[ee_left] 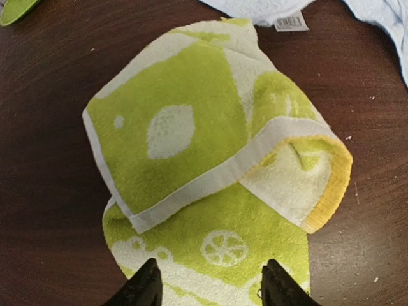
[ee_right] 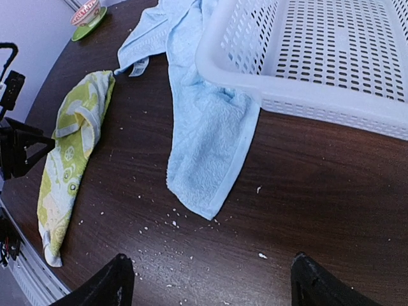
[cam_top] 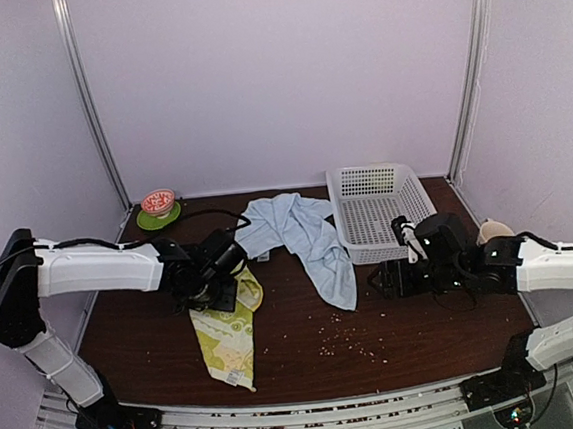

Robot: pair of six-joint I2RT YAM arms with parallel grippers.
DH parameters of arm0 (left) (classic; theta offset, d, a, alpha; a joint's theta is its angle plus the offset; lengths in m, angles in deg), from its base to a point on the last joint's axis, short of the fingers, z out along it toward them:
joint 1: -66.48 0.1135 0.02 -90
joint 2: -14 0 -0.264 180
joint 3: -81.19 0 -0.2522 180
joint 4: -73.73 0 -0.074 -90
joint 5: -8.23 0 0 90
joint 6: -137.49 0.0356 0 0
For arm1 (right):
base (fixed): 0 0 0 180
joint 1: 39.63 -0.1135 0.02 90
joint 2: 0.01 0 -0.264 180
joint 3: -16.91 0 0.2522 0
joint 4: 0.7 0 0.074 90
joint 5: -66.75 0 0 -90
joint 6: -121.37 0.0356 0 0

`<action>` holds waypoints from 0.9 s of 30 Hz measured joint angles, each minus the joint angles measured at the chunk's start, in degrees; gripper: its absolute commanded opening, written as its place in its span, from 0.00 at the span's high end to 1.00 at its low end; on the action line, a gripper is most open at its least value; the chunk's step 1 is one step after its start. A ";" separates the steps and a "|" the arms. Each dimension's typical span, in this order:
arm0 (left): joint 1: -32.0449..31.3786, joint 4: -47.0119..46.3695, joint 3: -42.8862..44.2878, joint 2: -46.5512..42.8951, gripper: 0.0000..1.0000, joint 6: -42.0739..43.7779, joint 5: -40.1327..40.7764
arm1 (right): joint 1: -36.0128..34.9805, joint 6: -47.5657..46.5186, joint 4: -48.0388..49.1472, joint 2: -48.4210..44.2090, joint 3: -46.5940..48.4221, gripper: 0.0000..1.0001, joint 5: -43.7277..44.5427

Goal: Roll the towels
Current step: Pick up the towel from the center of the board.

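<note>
Two robot arms are working over a dark wood table (cam_top: pixel 427 333). The L gripper (ee_left: pixel 210 290) is hovering just above the yellow-green towel (ee_left: pixel 191 166), its fingers (ee_left: pixel 143 288) standing apart w/ nothing between them. That towel is lying left of centre, its far end flopped back over itself in one loose, skewed fold, so it isn't a roll yet. The light-blue towel (cam_top: pixel 304 238) is sprawling crumpled at centre, one edge touching the white plastic basket (cam_top: pixel 381 206). The R gripper (ee_right: pixel 210 287) is hanging wide apart over bare table near that towel's near corner, holding nothing.

Judgement: the step in hand looks like starting the roll on the yellow-green towel. To do it well, the fold prob. needs squaring first so the edges are lining up. Then the L gripper should be pinching the folded edge low & turning it toward the near end in short, even moves, keeping the roll tight. The R gripper could be pinning the free end.

Containers: the basket is sitting empty at back right. A small bowl (cam_top: pixel 158 200) is sitting on a green saucer (cam_top: pixel 147 223) at back left; its contents can't be made out.
</note>
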 measured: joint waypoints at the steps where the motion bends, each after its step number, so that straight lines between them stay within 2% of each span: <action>1: 0.00 0.15 1.16 1.86 0.35 0.02 -0.35 | -0.42 0.11 0.09 0.00 -0.57 0.16 0.15; 3: 0.02 1.22 4.81 5.60 0.26 0.66 -0.66 | -1.36 0.57 0.26 0.50 -1.90 0.16 0.52; 7: 0.00 2.82 14.51 12.28 0.16 3.72 -0.02 | -3.13 1.36 0.44 2.78 -2.60 0.16 1.70; 11: 0.02 5.09 23.71 18.43 0.13 6.73 2.47 | -4.13 1.44 0.68 2.56 -2.60 0.16 2.91; 19: 0.74 9.27 27.52 25.59 0.14 10.16 3.50 | -4.31 1.29 0.48 -0.42 -2.60 0.16 5.25; 21: 0.94 10.14 29.24 27.87 0.22 10.62 3.52 | -4.35 1.27 0.35 -0.70 -2.58 0.16 5.64; 23: 1.14 10.49 30.95 29.88 0.47 10.80 3.56 | -4.37 1.18 -0.02 -0.90 -2.58 0.16 6.03; 26: 1.57 10.49 31.85 31.50 0.91 10.75 3.54 | -4.37 1.05 -1.11 -1.49 -2.40 0.16 6.45; 27: 1.77 10.56 31.71 31.52 1.00 10.88 3.54 | -4.37 1.03 -1.42 -1.75 -2.29 0.16 6.54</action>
